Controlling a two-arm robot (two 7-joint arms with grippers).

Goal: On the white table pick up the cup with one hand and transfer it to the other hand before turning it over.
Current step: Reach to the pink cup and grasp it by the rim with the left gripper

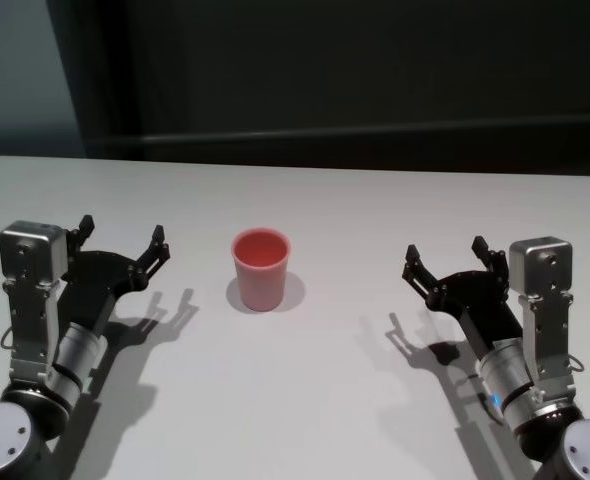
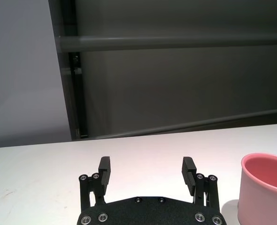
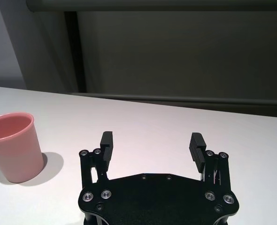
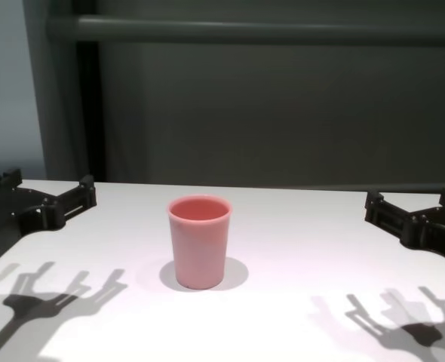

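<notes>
The pink cup (image 1: 262,270) stands upright, mouth up, in the middle of the white table (image 1: 305,400). My left gripper (image 1: 122,232) hovers low over the table to the cup's left, open and empty. My right gripper (image 1: 446,252), with a blue light on its wrist, hovers to the cup's right, open and empty. Both are well apart from the cup. The cup shows beside the open left gripper (image 2: 147,168) in the left wrist view (image 2: 265,192). It also shows beside the open right gripper (image 3: 152,143) in the right wrist view (image 3: 14,147), and in the chest view (image 4: 200,241).
A dark wall with a horizontal grey rail (image 4: 268,30) runs behind the table's far edge (image 1: 375,168). Bare white tabletop lies on all sides of the cup.
</notes>
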